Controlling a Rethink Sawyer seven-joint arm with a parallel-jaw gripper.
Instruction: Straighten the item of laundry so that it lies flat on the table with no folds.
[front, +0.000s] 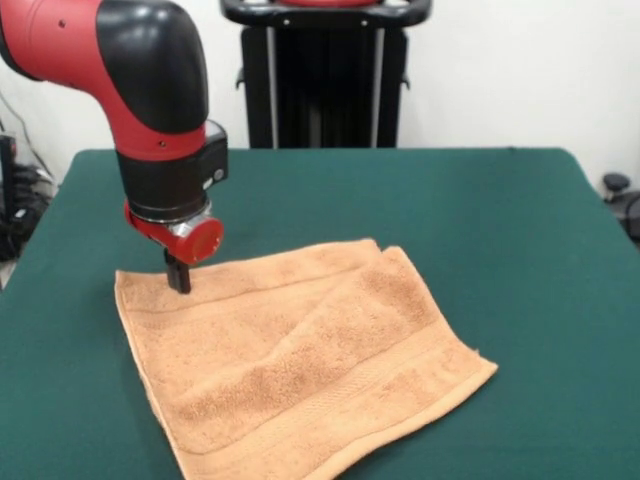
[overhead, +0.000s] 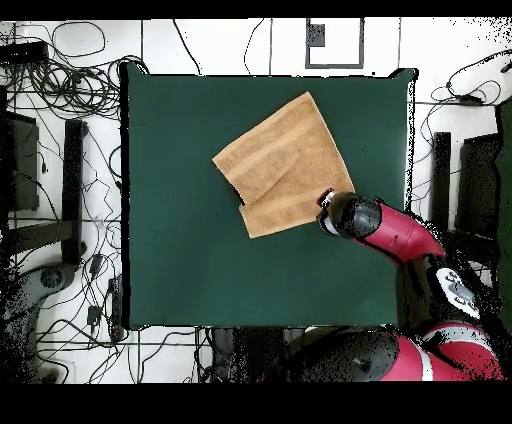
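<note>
The orange-tan towel (front: 300, 370) lies spread on the green table (front: 500, 220), near its front and left of centre. A raised crease runs diagonally across it, and its far right part looks doubled over. My gripper (front: 178, 285) points straight down at the towel's far left corner. Its fingers are together, with the tips on the cloth, which is not lifted there. In the overhead view the towel (overhead: 285, 165) lies on the upper middle of the table (overhead: 180, 260), with the gripper (overhead: 325, 200) at the towel's right corner under the red arm. No label shows.
The black pedestal (front: 320, 80) stands behind the table's far edge. The towel's near corner lies close to the table's front edge. Cables and stands (overhead: 60, 200) lie on the floor around the table.
</note>
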